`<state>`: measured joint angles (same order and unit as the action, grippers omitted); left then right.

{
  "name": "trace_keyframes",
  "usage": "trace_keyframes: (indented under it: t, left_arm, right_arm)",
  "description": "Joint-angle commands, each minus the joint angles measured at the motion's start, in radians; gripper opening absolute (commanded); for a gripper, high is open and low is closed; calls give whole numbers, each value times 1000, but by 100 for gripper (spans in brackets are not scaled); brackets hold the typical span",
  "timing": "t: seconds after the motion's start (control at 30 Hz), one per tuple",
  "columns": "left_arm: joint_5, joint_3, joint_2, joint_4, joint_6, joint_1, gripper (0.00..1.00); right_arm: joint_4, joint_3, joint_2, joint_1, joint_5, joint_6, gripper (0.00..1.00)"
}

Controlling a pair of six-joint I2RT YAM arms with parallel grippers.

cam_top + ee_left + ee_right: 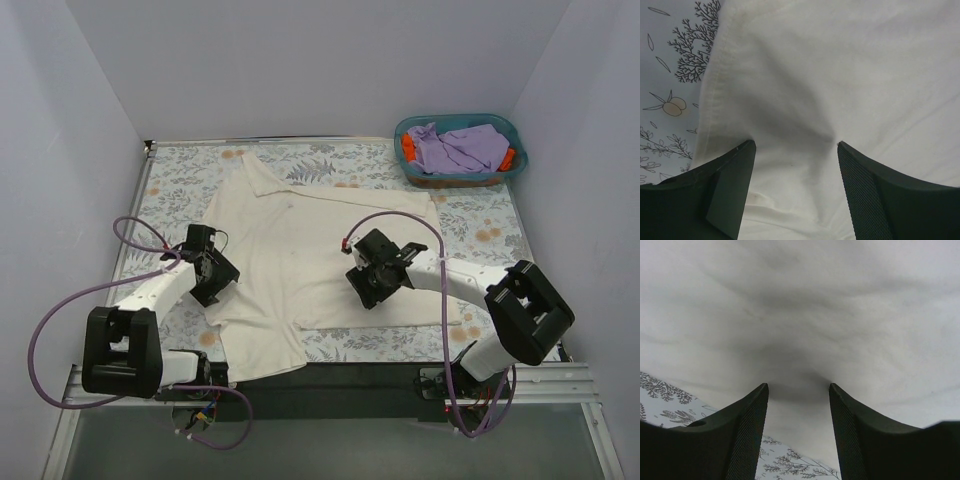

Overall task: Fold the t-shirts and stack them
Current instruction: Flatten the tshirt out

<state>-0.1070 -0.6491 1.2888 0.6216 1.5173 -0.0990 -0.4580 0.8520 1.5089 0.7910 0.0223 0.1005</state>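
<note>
A large cream t-shirt (300, 240) lies spread on the floral table cover, collar towards the far left. My left gripper (222, 274) is at the shirt's left edge. In the left wrist view it (795, 145) is open, both fingertips pressed onto the cream cloth (840, 75) just inside its hem, with a pucker between them. My right gripper (364, 284) is over the shirt's lower right part. It (798, 386) is open too, tips against the cream cloth (800, 305) near its edge. A lavender garment (455, 148) and an orange-red one (409, 150) lie in the basket.
The teal plastic basket (510, 130) stands at the far right corner of the table. The floral table cover (180, 180) shows round the shirt. The shirt's lower left corner hangs over the near table edge (330, 365). Purple cables loop beside both arms.
</note>
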Motion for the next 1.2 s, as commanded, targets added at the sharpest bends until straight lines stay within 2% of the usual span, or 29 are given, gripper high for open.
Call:
trace_keyframes:
  t: [0.0, 0.23, 0.43, 0.57, 0.63, 0.77, 0.83, 1.0, 1.17]
  left_arm:
    - [-31, 29, 4, -16, 59, 12, 63]
    - [-39, 112, -95, 33, 187, 41, 60]
    - [-72, 131, -222, 134, 264, 47, 56]
    - [-89, 92, -350, 196, 316, 50, 55]
    - [-94, 33, -355, 214, 296, 50, 55]
    - [-131, -116, -281, 193, 189, 50, 61]
    - [-112, -214, -194, 147, 104, 50, 63]
    - [-63, -401, 10, 32, -9, 50, 63]
    - [-86, -613, 321, -59, -138, 50, 63]
  right_arm:
    - [16, -46, -35, -10, 18, 76, 50]
    - [59, -184, -58, -10, -59, 148, 51]
    - [62, -260, -153, -12, -116, 179, 51]
    - [41, -262, -226, -12, -114, 182, 52]
    - [19, -242, -251, -13, -91, 183, 52]
    - [-19, -144, -291, -47, -27, 177, 61]
    - [-28, -79, -289, -93, 0, 169, 64]
    - [-33, 48, -245, -211, -8, 159, 63]
    - [-21, 183, -146, -308, -4, 183, 56]
